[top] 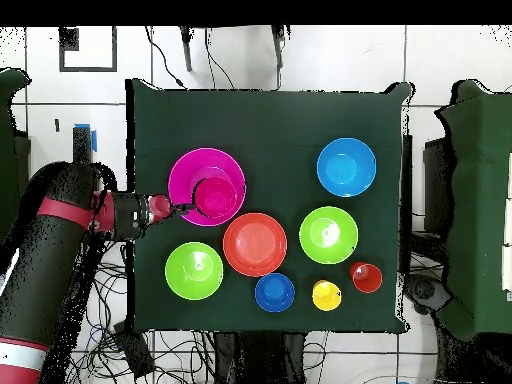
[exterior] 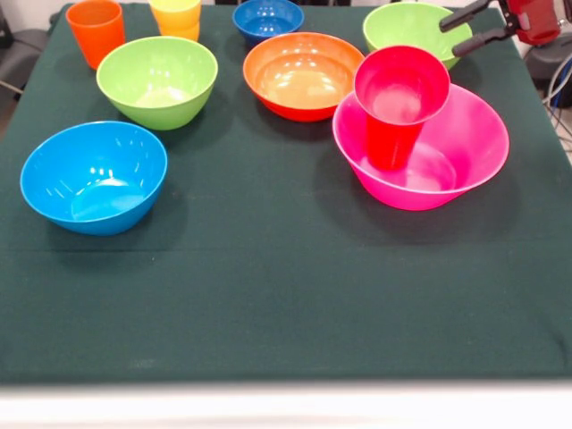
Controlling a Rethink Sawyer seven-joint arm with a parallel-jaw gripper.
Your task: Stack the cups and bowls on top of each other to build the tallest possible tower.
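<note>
**Three pieces stacked, seven still loose**

Front view:
- Tower (exterior: 407,134) so far: big pink bowl (exterior: 465,156) on the cloth at right, red cup (exterior: 393,143) standing upright inside it, small crimson bowl (exterior: 402,85) seated on the cup's mouth. Looks level, no visible lean.
- Gripper (exterior: 471,29) at top right edge, above and beyond the tower, near the big pink bowl's rim. Fingers (exterior: 478,40) spread apart, nothing between them, not touching the tower.
- Loose pieces: light blue bowl (exterior: 94,176) near left, lime green bowl (exterior: 157,80) behind it, orange bowl (exterior: 302,76) mid-table just beside the pink one, dark blue bowl (exterior: 267,18), orange cup (exterior: 96,31) and yellow cup (exterior: 177,16) along the far edge.

Overhead view:
- Tower (top: 212,190) sits near the table's left edge; gripper (top: 178,207) just beside it, reaching in from the arm at left. Can't confirm finger gap from here; front view settles it as released.
- Orange bowl (top: 255,243) close to the tower, the two green bowls (top: 194,270) (top: 328,234) either side of it, light blue (top: 346,166) well apart, dark blue (top: 274,291) and the two cups (top: 326,295) (top: 366,277) in a row near the base side.

Judgement: roughly a third done. Seven pieces left; the crimson bowl's open top is the next seat, so a cup or the small dark blue bowl looks the sensible next pick.
</note>
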